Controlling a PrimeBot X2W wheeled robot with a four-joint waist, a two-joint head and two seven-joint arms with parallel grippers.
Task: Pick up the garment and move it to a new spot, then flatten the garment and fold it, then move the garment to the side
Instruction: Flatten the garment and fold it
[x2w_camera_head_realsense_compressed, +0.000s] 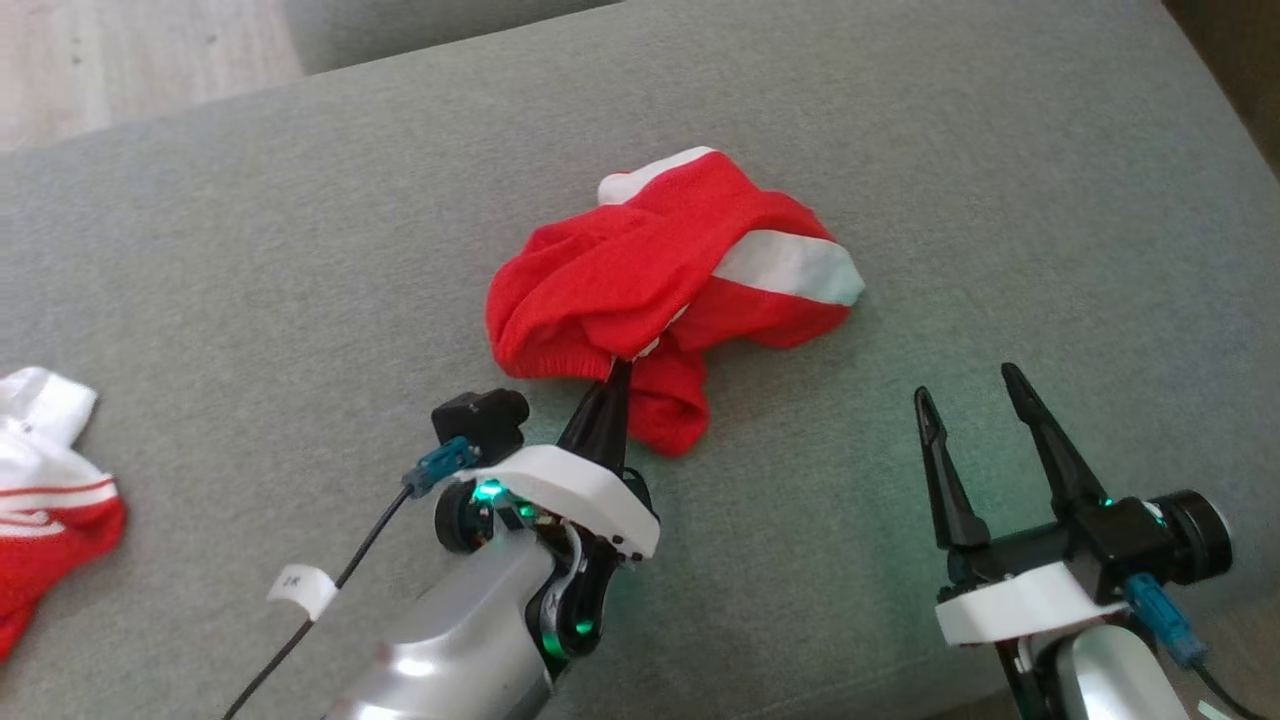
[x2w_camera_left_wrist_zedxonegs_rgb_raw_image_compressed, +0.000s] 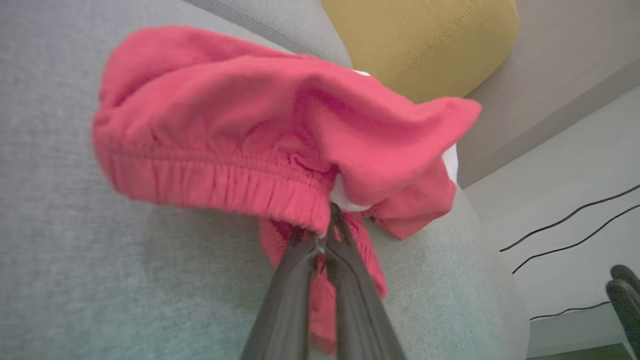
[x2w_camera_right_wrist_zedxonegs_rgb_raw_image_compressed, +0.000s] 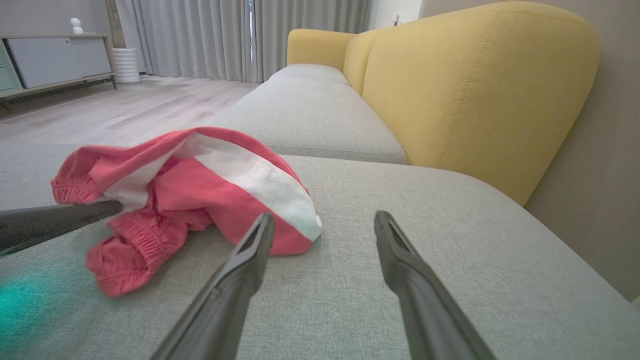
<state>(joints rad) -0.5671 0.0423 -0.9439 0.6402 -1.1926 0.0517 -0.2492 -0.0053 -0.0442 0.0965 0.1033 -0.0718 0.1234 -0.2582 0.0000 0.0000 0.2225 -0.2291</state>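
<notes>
Home living room: yellow-backed sofa (x2w_camera_right_wrist_zedxonegs_rgb_raw_image_compressed: 480, 100), curtains (x2w_camera_right_wrist_zedxonegs_rgb_raw_image_compressed: 200, 35), wood floor (x2w_camera_right_wrist_zedxonegs_rgb_raw_image_compressed: 125, 107), sideboard (x2w_camera_right_wrist_zedxonegs_rgb_raw_image_compressed: 55, 60).

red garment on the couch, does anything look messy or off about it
Yes: the red garment is a crumpled heap on the grey cushion, not flat, with its white stripe twisted across the top. The left end effector is shut on its elastic band. No tear or stain shows.

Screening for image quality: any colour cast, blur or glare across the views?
Head view: sharp, evenly lit, green glow on the cushion by the left wrist. Left wrist view: garment washed to pink, left end effector soft. Right wrist view: green spill lower left, right end effector soft near the bottom edge.
</notes>
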